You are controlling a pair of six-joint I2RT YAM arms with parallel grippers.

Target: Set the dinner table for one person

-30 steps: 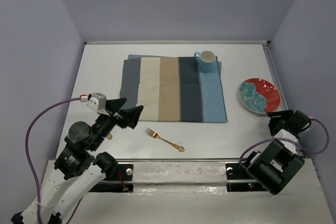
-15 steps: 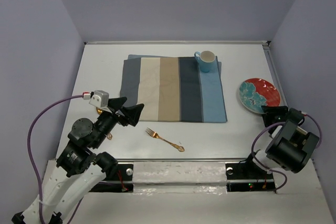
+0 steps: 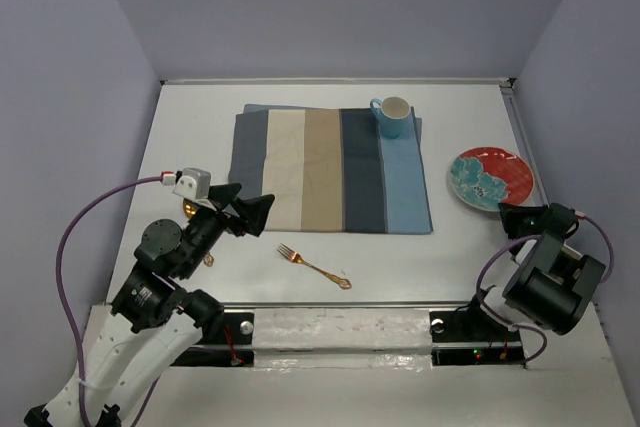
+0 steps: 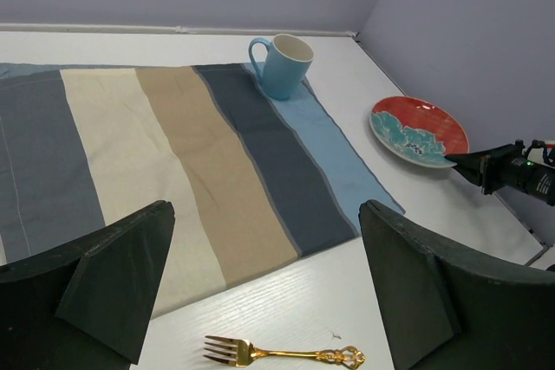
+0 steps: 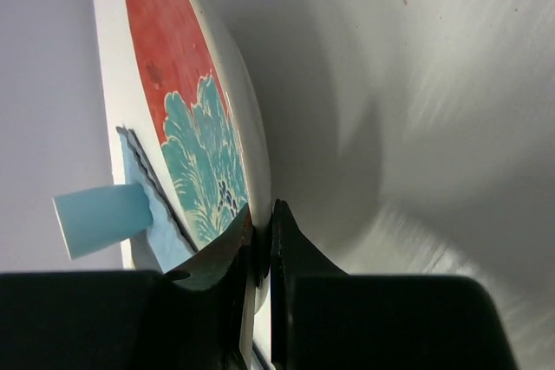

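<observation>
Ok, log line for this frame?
right hand: shut on plate rim | left hand: open, empty | fork: on dinner table | mug: on placemat

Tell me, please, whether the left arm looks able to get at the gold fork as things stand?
Probably yes. The left gripper hovers open close to the fork, which lies by itself on the dinner table in front of the placemat, and nothing stands between them.

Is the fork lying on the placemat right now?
No, the fork lies on the bare table, just off the placemat's near edge.
</observation>
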